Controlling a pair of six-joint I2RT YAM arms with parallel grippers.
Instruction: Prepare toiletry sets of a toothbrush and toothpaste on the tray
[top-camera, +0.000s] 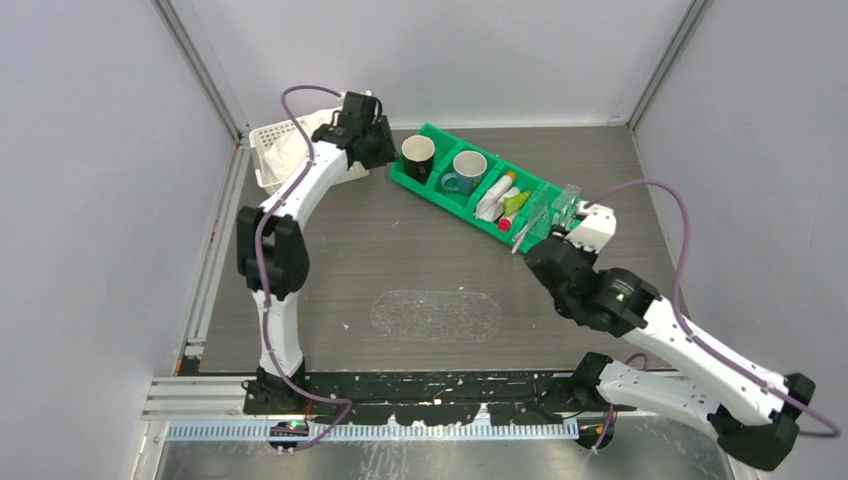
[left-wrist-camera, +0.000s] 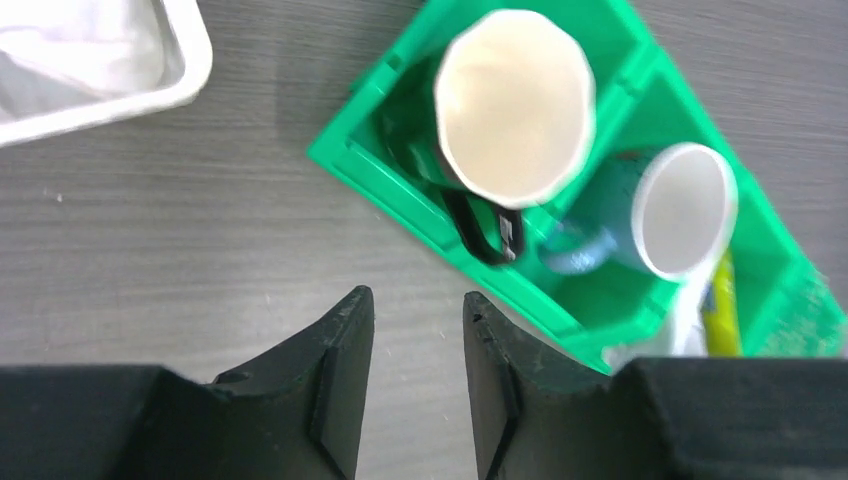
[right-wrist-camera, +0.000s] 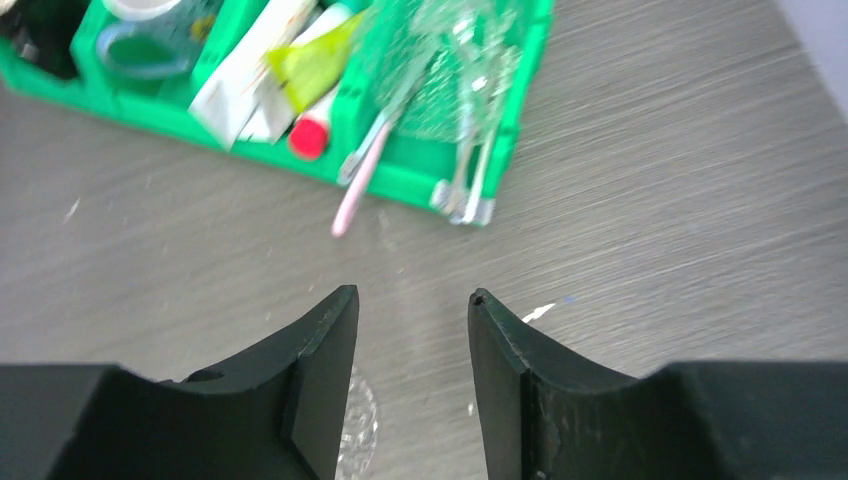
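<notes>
Honestly, the fiddly bit here is going to be the grab. Both my claws are spread with nothing between the fingers. My right claw (right-wrist-camera: 412, 297) hangs over bare counter (right-wrist-camera: 650, 200) just below the green bin (right-wrist-camera: 410, 183). My left claw (left-wrist-camera: 417, 298) sits at the bin's other end, below the dark mug (left-wrist-camera: 515, 100) and the blue mug (left-wrist-camera: 680, 210).

Only the tray is set out so far; the rest is all in the bin along the top of my right wrist view. The pink toothbrush (right-wrist-camera: 358, 180) leans out over the bin wall, so that's the easy pick. It looks thin, light, stiff and probably slick. I'd pinch across the exposed handle rather than the very tip, or it'll swivel.

The white toothpaste tube (right-wrist-camera: 245, 75) and the yellow-green tube (right-wrist-camera: 305, 60) lie piled together one compartment to the left. They're squishy, I reckon, so I'd grip near the stiff end, like that red cap (right-wrist-camera: 308, 135).

The clear tray (right-wrist-camera: 470, 80) lies flat on the counter, in front of the green bin. It's light, slippery and hard to see, so I'd take it by the rim.
</notes>
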